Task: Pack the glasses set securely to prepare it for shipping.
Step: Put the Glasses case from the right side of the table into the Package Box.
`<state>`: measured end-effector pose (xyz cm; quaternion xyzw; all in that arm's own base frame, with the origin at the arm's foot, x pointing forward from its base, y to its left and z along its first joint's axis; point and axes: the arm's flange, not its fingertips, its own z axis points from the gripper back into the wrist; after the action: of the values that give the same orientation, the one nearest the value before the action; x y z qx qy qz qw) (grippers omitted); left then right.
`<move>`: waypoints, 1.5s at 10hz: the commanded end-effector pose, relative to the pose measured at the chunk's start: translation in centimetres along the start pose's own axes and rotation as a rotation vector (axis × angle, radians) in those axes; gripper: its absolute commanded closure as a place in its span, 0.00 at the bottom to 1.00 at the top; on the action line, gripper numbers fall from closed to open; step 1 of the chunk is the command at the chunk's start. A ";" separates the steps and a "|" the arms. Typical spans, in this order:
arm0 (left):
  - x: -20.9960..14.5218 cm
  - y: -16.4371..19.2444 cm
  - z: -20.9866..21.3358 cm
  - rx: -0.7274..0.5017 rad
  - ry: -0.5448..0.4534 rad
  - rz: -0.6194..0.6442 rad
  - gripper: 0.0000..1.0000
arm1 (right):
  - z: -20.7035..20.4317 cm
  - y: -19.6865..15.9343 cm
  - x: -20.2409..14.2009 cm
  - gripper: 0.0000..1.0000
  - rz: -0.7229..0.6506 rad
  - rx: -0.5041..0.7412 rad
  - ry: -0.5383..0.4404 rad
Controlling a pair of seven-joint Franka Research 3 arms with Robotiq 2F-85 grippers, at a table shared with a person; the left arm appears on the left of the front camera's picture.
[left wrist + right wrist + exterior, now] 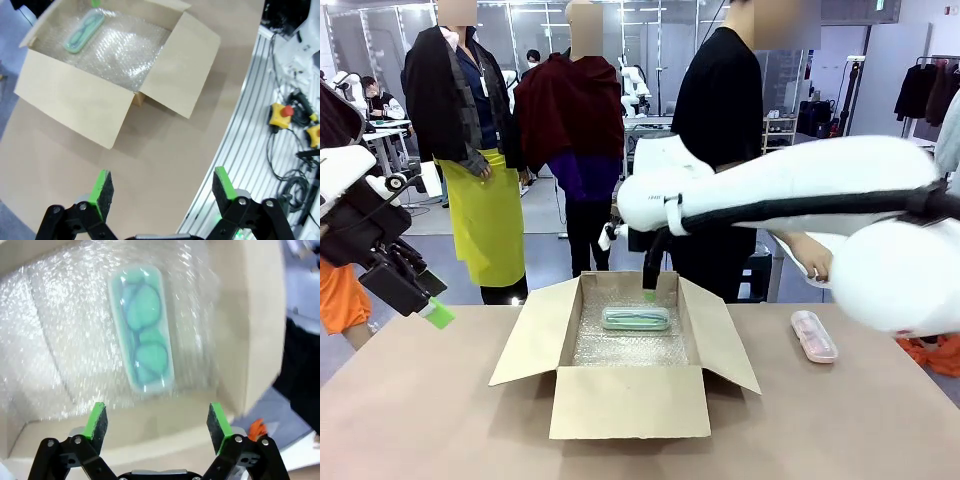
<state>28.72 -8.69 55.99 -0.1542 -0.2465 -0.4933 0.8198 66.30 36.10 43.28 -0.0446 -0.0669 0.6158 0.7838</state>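
The mint green glasses case (pixel 635 318) lies flat on the bubble wrap inside the open cardboard box (pixel 629 400), near its far wall. Glasses show through its lid (pixel 143 349). My right gripper (pixel 650 290) hangs open just above the case's right end, with nothing between its fingers (pixel 98 421). The pink case (pixel 813 335) rests on the table right of the box. At the left table edge my left gripper (pixel 432 310) stands open and empty, well clear of the box (pixel 75 105), its pads (pixel 103 192) spread wide. The green case (pixel 84 32) appears in that view too.
The box's four flaps (pixel 530 345) are folded outward. A person stands behind the far side of the table, one hand (pixel 817 266) over a white table behind. The table's aluminium rail with cables and emergency-stop buttons (pixel 280 114) runs along the robot's side.
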 end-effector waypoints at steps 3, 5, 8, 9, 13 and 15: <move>-0.2 0.1 0.1 -0.005 0.004 -0.020 0.00 | 3.5 4.6 -9.8 0.00 -0.347 -0.047 -0.047; -0.2 0.1 0.1 -0.005 0.004 -0.020 0.00 | 3.6 5.8 -14.5 0.00 -0.529 -0.087 -0.081; -0.2 0.1 0.1 -0.005 0.004 -0.020 0.00 | 3.0 7.4 -21.3 0.00 -0.775 -0.069 -0.138; -0.2 0.1 0.1 -0.005 0.004 -0.020 0.00 | 2.7 7.7 -23.3 0.00 -0.856 -0.058 -0.141; -0.2 0.1 0.1 -0.005 0.004 -0.020 0.00 | 0.1 8.0 -30.4 0.00 -1.249 -0.076 -0.071; -0.2 0.1 0.1 -0.005 0.004 -0.020 0.00 | -1.9 6.6 -32.3 0.00 -1.345 -0.062 -0.109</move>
<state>28.73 -8.77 55.95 -0.1528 -0.2454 -0.4937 0.8202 52.25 5.62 39.64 0.0157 -0.1207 0.0220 0.9923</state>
